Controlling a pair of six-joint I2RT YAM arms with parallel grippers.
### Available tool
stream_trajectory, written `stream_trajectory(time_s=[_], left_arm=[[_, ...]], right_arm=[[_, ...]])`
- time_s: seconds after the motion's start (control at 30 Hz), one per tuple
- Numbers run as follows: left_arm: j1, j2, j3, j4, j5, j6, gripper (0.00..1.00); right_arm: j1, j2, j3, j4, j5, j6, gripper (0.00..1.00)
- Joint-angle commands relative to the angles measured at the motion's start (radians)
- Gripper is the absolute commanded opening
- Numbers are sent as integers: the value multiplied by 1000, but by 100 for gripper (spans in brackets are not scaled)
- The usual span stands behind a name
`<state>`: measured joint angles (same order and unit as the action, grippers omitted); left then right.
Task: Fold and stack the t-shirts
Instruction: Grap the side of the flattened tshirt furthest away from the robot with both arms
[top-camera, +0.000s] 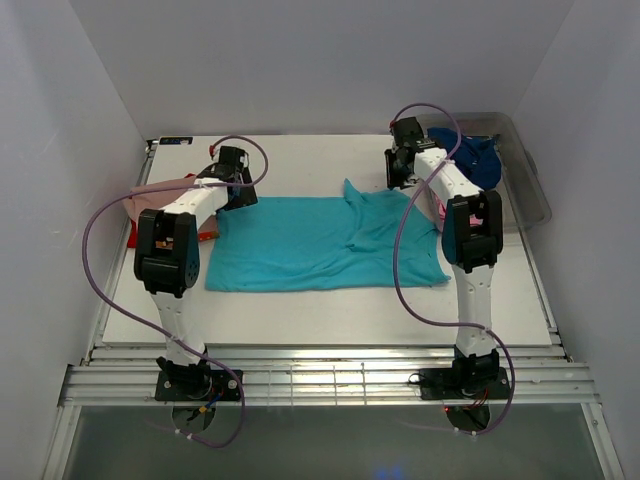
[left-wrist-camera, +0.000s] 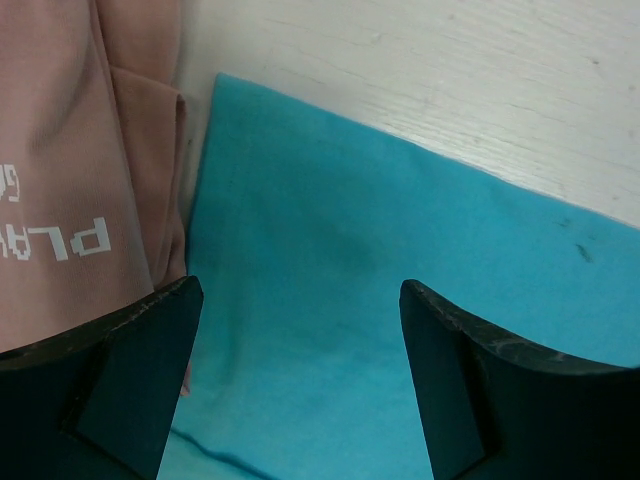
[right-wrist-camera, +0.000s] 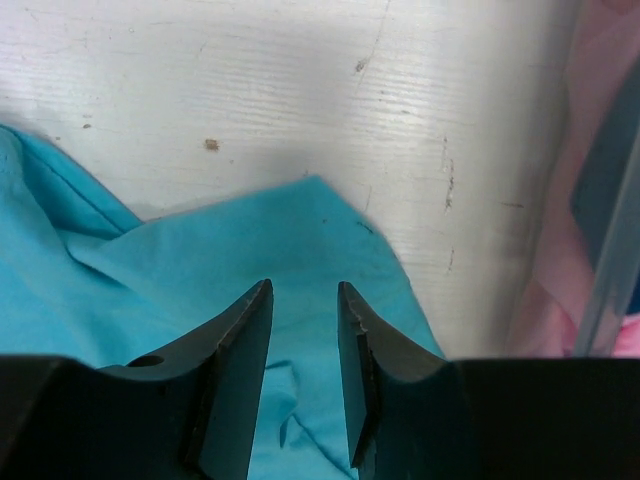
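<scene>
While the left gripper (left-wrist-camera: 300, 290) stands with jaws wide apart and nothing between them, it hangs over the turquoise tee (left-wrist-camera: 400, 300) near that tee's far left corner. The salmon tee (left-wrist-camera: 60, 150), white letters showing, lies just beside it on the left, its edge touching the turquoise. On the right gripper (right-wrist-camera: 302, 295) the jaws are nearly together with a narrow gap between them, and no cloth is visibly pinched. It sits above a pointed flap of the turquoise tee at its far right end — bare table (right-wrist-camera: 250, 80) beyond. From above, the turquoise tee lies spread across the middle of the table, rumpled on the right. A strip of red tee (top-camera: 133, 236) peeks from under the salmon one. At the far right the tub (top-camera: 530, 195) holds the navy tee (top-camera: 482, 160) and a pink tee (top-camera: 441, 211).
</scene>
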<state>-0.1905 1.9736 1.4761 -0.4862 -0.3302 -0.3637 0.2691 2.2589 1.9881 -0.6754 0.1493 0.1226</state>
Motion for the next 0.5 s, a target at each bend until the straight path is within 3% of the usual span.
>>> stream_trajectory(time_s=[0.0,0.47], left_arm=[[22,-6,41,9,-4,-1,91],[62,87,121,-2,-12,-4,91]], right_arm=[[-5,43,89,45,-39,-26,39],[-30,129,101,36,-131,-20,42]])
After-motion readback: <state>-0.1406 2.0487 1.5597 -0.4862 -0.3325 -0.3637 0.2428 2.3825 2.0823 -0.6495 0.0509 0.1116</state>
